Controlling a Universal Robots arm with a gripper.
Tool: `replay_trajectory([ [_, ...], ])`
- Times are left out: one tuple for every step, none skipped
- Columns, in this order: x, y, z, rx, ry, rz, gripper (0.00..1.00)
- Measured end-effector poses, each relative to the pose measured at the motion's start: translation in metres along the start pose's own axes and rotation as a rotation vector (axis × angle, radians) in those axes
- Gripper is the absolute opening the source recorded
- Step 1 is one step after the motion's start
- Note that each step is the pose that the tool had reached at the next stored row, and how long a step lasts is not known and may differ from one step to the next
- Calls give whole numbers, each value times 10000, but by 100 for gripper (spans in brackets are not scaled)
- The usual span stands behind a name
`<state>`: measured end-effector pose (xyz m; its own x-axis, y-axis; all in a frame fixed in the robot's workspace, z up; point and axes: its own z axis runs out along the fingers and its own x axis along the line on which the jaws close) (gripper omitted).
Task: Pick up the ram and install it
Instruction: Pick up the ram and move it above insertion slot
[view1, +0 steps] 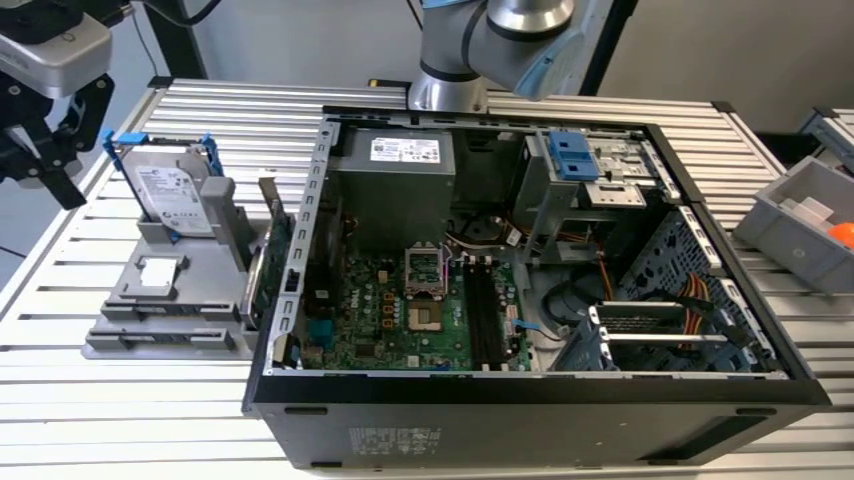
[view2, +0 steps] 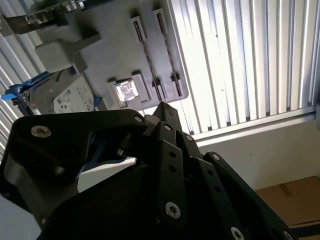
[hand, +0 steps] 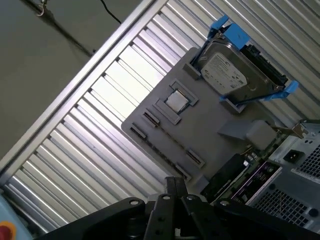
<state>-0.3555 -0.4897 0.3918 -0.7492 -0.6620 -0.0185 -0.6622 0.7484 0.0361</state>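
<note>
In the exterior view my gripper (view1: 47, 170) hangs at the far left, raised above and beside the grey holder stand (view1: 160, 330). In the first wrist view its fingers (hand: 172, 192) stand close together, above the stand's two long slots (hand: 170, 140), which each hold a thin ram stick. In the second wrist view a blue and pale patch of background shows between the black finger links, mostly hidden by them. The open computer case (view1: 534, 390) lies to the exterior view's right of the stand, its motherboard (view1: 387, 310) facing up with long dark memory slots (view1: 487, 315).
A silver hard drive in a blue frame (view1: 167, 185) stands at the back of the stand. A green expansion card (view1: 274, 265) stands upright between the stand and the case wall. The arm's base (view1: 461, 60) rises behind the case. A grey bin (view1: 807, 215) sits at the far right.
</note>
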Motion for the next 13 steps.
replay_trajectory([
  [0, 0, -1, 12, -10, -68, 0],
  [0, 1, -1, 32, -31, -133, 0],
  [0, 1, -1, 54, -57, -200, 0],
  [1, 0, 0, 80, -85, -267, 0],
  [0, 0, -1, 96, -101, -327, 0],
  [0, 0, -1, 96, -102, -388, 0],
  [0, 0, -1, 95, -101, -465, 0],
  [0, 1, -1, 93, -98, -558, 0],
  [1, 1, -1, 90, -94, -669, 0],
  [1, 1, 0, 87, -92, -773, 0],
  [1, 1, 0, 85, -89, -873, 0],
  [1, 2, 0, 83, -86, -969, 0],
  [1, 2, 0, 80, -83, -1070, 0],
])
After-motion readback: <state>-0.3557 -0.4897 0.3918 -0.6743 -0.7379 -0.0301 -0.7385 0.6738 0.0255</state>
